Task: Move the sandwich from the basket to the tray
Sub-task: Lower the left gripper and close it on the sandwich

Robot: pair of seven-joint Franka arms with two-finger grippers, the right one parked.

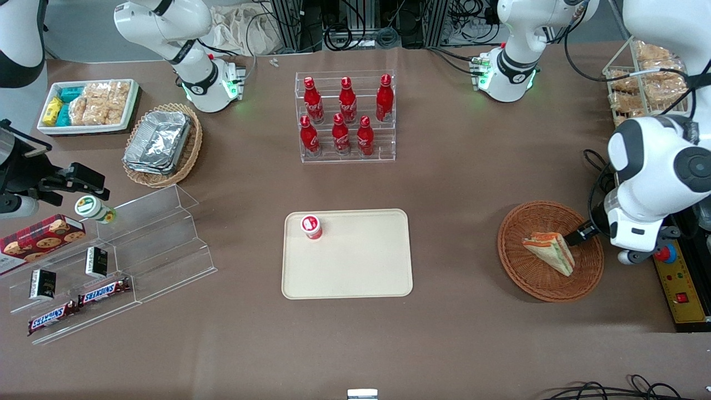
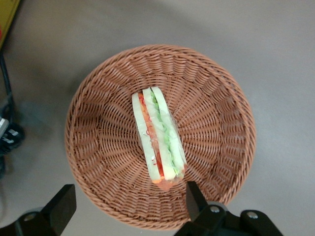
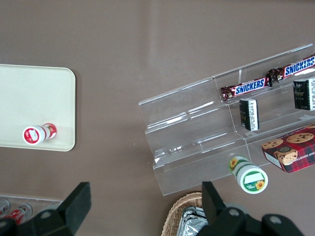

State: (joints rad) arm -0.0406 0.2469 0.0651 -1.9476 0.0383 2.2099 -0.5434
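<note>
The sandwich (image 1: 550, 251) is a pale wedge with orange and green layers, lying in the round reddish-brown wicker basket (image 1: 522, 272) toward the working arm's end of the table. The left wrist view shows the sandwich (image 2: 157, 135) on its side in the middle of the basket (image 2: 98, 128). My gripper (image 1: 575, 238) hovers above the basket, just off the sandwich's wide end. It is open and empty (image 2: 128, 204), with its fingers (image 2: 194, 199) spread wider than the sandwich. The cream-beige tray (image 1: 355, 272) lies mid-table and also shows in the right wrist view (image 3: 29, 98).
A small red-and-white bottle (image 1: 311, 226) stands on the tray. A rack of red cola bottles (image 1: 345, 116) stands farther from the camera. A yellow control box (image 1: 680, 289) sits beside the basket. A tan basket of foil trays (image 1: 161, 144) and a clear acrylic shelf (image 1: 139, 250) lie toward the parked arm's end.
</note>
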